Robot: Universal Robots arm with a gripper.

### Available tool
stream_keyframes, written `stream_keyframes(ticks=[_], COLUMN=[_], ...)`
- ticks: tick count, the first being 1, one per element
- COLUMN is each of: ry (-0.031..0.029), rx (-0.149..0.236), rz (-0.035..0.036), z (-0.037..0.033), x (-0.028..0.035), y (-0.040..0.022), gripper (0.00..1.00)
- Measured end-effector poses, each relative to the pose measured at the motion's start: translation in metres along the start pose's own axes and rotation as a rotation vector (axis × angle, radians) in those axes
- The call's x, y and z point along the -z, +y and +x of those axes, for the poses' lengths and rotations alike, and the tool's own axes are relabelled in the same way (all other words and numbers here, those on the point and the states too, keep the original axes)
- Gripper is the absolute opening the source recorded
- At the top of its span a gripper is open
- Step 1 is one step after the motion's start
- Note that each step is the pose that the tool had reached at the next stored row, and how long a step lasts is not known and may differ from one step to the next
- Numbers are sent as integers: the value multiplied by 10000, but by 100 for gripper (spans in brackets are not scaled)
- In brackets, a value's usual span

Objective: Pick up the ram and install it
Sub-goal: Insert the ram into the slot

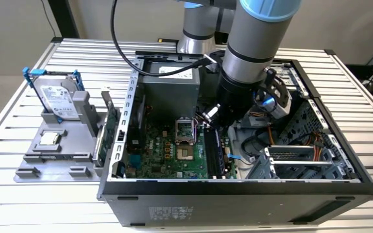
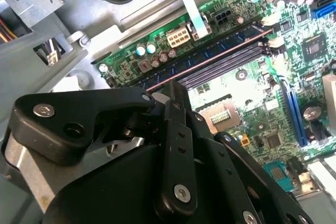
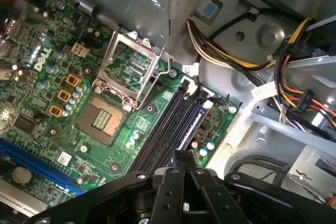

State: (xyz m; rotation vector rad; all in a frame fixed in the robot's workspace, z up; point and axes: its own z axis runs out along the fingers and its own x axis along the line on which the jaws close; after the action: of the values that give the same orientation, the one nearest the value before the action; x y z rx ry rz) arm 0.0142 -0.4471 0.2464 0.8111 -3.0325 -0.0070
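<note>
The ram (image 1: 215, 151) is a long dark stick with a bluish face, standing in the outermost memory slot of the motherboard (image 1: 163, 153) inside the open computer case. It also shows in both wrist views (image 2: 223, 50) (image 3: 193, 123), running along the neighbouring dark slots. My gripper (image 1: 209, 125) reaches down into the case, and its black fingers (image 3: 176, 174) are shut together. The fingertips (image 2: 176, 88) sit right over the ram near one of its ends. Whether they touch it is hidden.
Beside the case, at the exterior view's left, a grey holder (image 1: 27, 170) carries a silver hard drive with blue rails (image 1: 57, 99), a processor chip (image 1: 50, 138) and an upright green card (image 1: 109, 128). Cables (image 3: 294, 93), a drive cage (image 1: 300, 162) and the power supply (image 1: 170, 92) crowd the gripper.
</note>
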Motion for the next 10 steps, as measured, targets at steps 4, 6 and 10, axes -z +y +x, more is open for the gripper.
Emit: stream_keyframes(ticks=[4,6,10], ry=[2,2,3], rx=[347,551,965], rz=[1,1,1], z=[0,0,0], x=[0,0,0], y=[0,0,0], gripper=[0,0,0])
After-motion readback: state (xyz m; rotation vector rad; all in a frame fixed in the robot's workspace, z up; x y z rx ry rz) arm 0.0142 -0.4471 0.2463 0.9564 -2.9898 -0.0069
